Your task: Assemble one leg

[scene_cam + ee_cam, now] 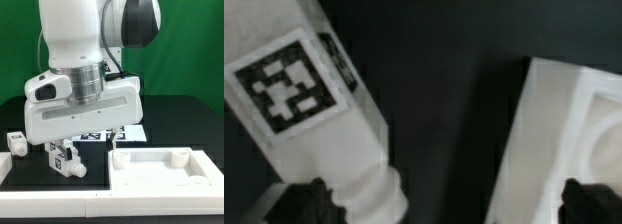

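Observation:
A leg (304, 100), a small white block with a black-and-white tag on its face, lies on the dark table. Its near end reaches between my fingertips, close beside one finger (304, 205). My gripper (446, 205) is open wide; the other finger (589, 200) hangs over the edge of the large white tray-like piece (571, 130). In the exterior view my gripper (68, 163) is low over the table at that leg (66, 160), left of the tray-like piece (160, 168). Whether a finger touches the leg I cannot tell.
Another tagged white leg (15, 143) stands at the exterior view's left edge. The marker board (108, 134) lies behind my gripper. A long white bar runs just below the tray-like piece.

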